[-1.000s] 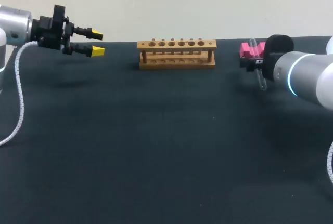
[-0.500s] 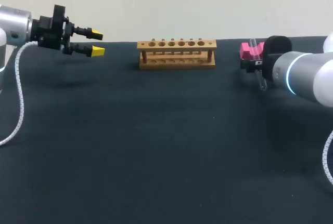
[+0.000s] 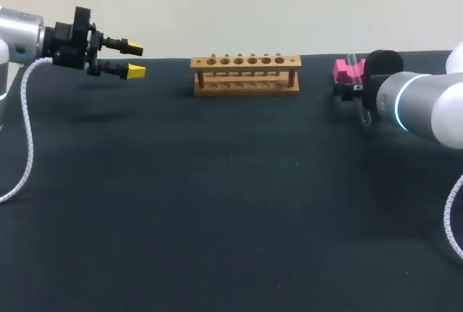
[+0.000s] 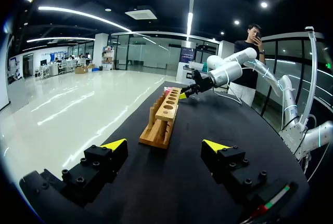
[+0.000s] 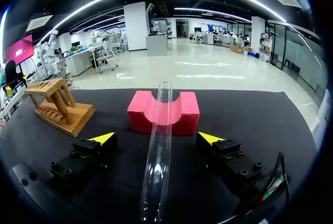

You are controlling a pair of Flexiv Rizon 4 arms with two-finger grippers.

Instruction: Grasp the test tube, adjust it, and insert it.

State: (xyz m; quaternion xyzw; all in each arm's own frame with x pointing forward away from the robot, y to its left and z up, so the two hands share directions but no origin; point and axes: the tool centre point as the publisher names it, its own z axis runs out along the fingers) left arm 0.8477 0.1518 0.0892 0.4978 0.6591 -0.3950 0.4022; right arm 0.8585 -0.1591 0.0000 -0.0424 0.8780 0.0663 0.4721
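Clear glass test tube (image 5: 161, 130) propped on pink foam cradle (image 5: 183, 112) for easy pickup. Right hand (image 5: 156, 138) released, straddling tube. Left hand (image 3: 135, 60) released, parked in upper left of head view.

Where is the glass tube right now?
In the head view the test tube is at the table's far right, leaning on the pink block, right of the wooden rack; it lies between the open fingers of the right gripper.
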